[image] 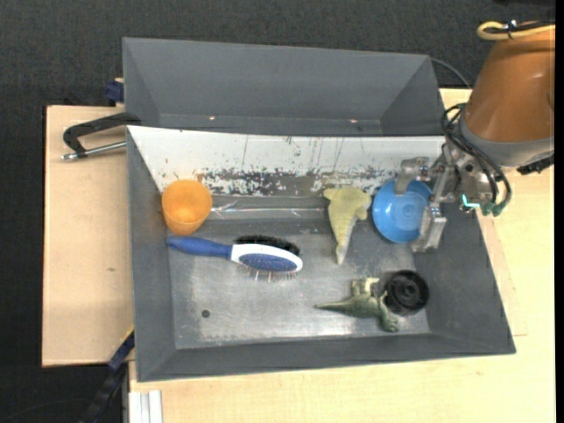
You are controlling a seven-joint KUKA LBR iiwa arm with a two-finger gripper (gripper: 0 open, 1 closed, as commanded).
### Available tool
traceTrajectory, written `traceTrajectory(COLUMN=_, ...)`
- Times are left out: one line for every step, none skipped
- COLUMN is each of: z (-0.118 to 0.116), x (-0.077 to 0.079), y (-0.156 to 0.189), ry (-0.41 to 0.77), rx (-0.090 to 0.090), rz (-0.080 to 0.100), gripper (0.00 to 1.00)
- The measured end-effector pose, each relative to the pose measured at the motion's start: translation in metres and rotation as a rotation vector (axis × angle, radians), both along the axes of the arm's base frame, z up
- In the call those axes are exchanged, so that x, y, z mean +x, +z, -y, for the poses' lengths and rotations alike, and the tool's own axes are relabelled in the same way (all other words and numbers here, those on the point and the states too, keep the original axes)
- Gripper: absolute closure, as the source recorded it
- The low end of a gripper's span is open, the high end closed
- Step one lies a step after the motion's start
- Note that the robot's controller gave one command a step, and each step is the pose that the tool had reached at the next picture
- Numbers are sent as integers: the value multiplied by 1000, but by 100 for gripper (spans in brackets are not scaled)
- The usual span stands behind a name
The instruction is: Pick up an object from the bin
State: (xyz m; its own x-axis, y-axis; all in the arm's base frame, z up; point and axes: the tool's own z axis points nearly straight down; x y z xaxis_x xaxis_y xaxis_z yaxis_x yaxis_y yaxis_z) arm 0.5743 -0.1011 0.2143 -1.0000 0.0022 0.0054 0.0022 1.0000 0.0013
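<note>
My gripper (419, 208) is low at the bin's back right, beside the right wall. It stands open, one finger (408, 176) behind and one finger (432, 232) in front of the right side of a blue cup (395, 213). The cup lies on the bin floor by the back wall, and the gripper hides its right edge. I cannot tell whether the fingers touch it. A pale yellow-green soft piece (345, 211) lies just left of the cup.
A green toy dinosaur (366, 303) and a black round cap (407, 292) lie near the front right. A blue-handled white hairbrush (251, 256) is in the middle, and an orange cup (186, 205) is at the back left. The arm's orange cover hangs over the right rim.
</note>
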Motion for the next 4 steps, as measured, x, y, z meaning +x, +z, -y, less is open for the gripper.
traceTrajectory(z=-1, x=2, y=4, ry=3, rx=-1, rz=8, gripper=100)
traceTrajectory(z=20, x=-55, y=-36, ry=-227, rx=0, rz=2, gripper=100)
traceTrajectory(z=20, x=-54, y=-35, ry=-224, rx=-1, rz=5, gripper=0)
traceTrajectory(z=31, x=-44, y=92, ry=-195, rx=-3, rz=22, gripper=0)
